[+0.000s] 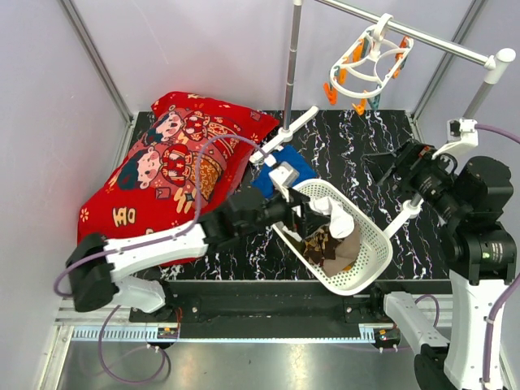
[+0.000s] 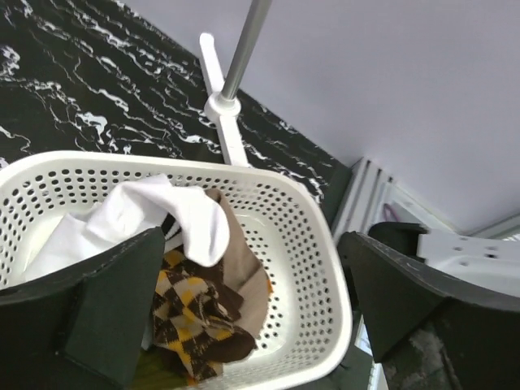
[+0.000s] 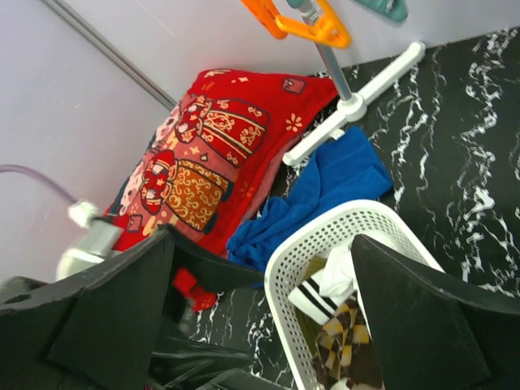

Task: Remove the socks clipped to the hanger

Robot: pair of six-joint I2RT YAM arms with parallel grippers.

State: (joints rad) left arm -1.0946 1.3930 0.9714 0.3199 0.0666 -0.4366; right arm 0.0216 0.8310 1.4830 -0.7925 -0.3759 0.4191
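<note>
Left gripper (image 2: 252,240): jaws spread wide, nothing between them, poised just above the white perforated basket (image 2: 318,244). Right gripper (image 3: 262,240): likewise spread and empty, held well off to the right over the dark table (image 1: 341,138). The socks lie heaped in the basket: a white sock (image 2: 191,215) on top, a brown checked sock (image 2: 195,313) beneath, a dark-banded sock (image 3: 313,301) beside them. The hanger (image 1: 370,69) hangs from the rail (image 1: 406,32), and no sock shows on its pegs (image 1: 329,93). Assessment: this is the drop-off. To finish it cleanly, lift the left arm straight up so no finger snags the white sock, then inspect every peg before declaring the hanger bare.
</note>
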